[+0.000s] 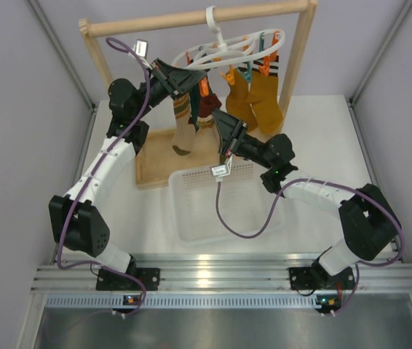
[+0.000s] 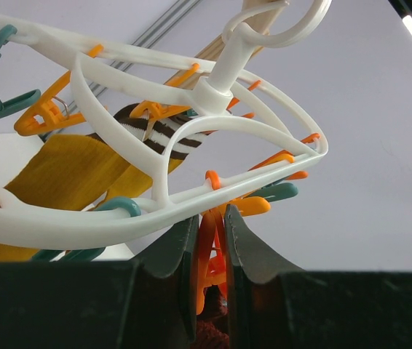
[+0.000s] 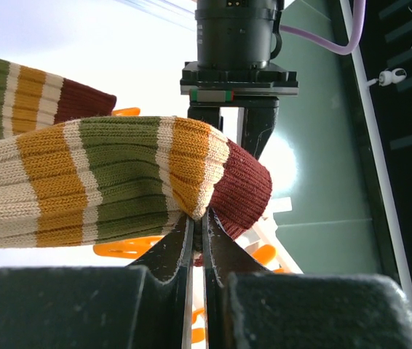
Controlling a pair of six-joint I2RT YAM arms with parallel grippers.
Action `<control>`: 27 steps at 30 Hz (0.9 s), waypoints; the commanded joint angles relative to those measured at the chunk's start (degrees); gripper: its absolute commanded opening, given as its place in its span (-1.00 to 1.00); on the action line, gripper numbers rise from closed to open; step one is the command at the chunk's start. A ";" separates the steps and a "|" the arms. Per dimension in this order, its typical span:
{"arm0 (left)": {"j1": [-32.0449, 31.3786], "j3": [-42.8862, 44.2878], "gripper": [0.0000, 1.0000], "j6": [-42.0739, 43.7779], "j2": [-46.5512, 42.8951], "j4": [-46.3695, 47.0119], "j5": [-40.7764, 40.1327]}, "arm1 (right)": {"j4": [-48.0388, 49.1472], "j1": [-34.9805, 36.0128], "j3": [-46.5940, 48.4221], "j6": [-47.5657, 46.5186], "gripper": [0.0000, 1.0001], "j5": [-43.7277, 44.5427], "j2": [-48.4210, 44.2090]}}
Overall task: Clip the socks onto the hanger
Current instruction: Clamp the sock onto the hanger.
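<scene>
Hanger [image 1: 229, 49]: a white ring hooked on the wooden rail [image 1: 191, 22], above the far end of the table [image 1: 322, 131].
Done: two mustard socks [image 1: 268, 102] hang from clips on the ring's right side.
Striped socks [image 1: 184, 120]: both are up under the ring's left side. One seems to hang by itself (its clip is hidden behind the arm, so I cannot be sure).
Left gripper [image 2: 210, 218]: closed on an orange clip [image 2: 206, 269] just under the ring's rim, probably squeezing it open.
Right gripper [image 3: 199, 222]: clamped on the second striped sock [image 3: 119, 174] near its maroon cuff, holding it close to the left gripper.
Basket [image 1: 184, 218]: no sock is visible inside.
Left to do: by my reading, the cuff has to go into the pinched clip and both grippers then let go. This looks like the last sock, so the task is nearly finished.
</scene>
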 commanded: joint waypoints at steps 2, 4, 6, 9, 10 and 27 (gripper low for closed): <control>-0.54 -1.74 -1.00 0.46 -0.22 -0.68 8.64 | 3.64 -0.58 3.24 1.30 -1.00 -0.76 0.02; -0.54 -1.83 -1.00 0.55 -0.30 -0.69 8.64 | 3.29 -0.49 3.86 1.12 -1.00 -0.76 0.10; -0.54 -2.00 -1.00 0.55 -0.31 -0.68 8.82 | 3.37 -0.58 4.38 1.30 -1.00 -0.67 0.28; -0.54 -2.27 -1.00 0.46 -0.39 -0.69 8.82 | 3.29 -0.58 5.26 1.30 -1.00 -0.67 0.63; -0.62 -2.27 -1.00 0.55 -0.39 -0.68 8.82 | 3.29 -0.67 5.44 1.30 -1.00 -0.67 0.89; -0.63 -2.00 -1.00 -0.60 -0.66 0.90 9.17 | 2.14 -1.02 9.83 -0.19 -1.00 -0.32 4.50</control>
